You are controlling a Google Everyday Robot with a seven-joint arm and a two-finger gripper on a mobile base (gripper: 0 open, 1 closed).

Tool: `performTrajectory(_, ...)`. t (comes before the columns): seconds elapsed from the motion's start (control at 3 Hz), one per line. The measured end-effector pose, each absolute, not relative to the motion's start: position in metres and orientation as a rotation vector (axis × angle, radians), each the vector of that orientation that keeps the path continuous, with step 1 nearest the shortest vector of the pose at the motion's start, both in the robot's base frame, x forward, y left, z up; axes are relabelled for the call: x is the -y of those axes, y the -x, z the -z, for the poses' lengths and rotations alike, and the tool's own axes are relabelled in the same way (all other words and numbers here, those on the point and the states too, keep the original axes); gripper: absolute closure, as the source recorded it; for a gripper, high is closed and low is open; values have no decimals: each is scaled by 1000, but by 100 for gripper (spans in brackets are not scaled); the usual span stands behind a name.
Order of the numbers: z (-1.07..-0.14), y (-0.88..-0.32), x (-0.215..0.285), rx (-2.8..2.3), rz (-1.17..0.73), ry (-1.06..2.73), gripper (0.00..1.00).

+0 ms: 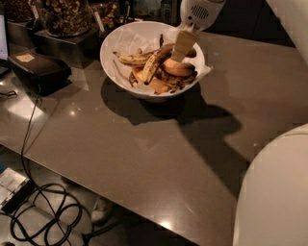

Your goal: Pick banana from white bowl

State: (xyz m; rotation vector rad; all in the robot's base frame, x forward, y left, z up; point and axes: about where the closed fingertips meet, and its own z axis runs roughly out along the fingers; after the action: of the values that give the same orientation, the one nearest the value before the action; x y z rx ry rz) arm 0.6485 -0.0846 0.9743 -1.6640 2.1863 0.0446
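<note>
The banana (pixel 155 65) lies in the white bowl (pixel 109 65) at the far side of the table (pixel 144 149). It slants from its near-left tip up to a dark far end beside the gripper (pixel 177 56). Overripe and blotched, it is probably light, soft and easily bruised or split, with skin that may slip. A gentle hold across the firmer middle looks safer than the dark stem end. A plumper banana (pixel 179 68) and crinkled white paper (pixel 204 72) crowd it on the right. The arm reaches down from the far right, its white wrist housing (pixel 199 12) above the rim and the gripper tilted down-left into the bowl. Whether it is clamped on the banana cannot be told.
</note>
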Motion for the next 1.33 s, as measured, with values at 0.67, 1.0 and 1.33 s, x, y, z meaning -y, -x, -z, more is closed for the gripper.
performTrajectory(0.67, -1004, -606, 55, -1999, -93, 1798, 100)
performTrajectory(1.0, -1002, -610, 54, -2009, -87, 1793, 100)
performTrajectory(1.33, -1002, -593, 46, -2025, -105, 1794, 100)
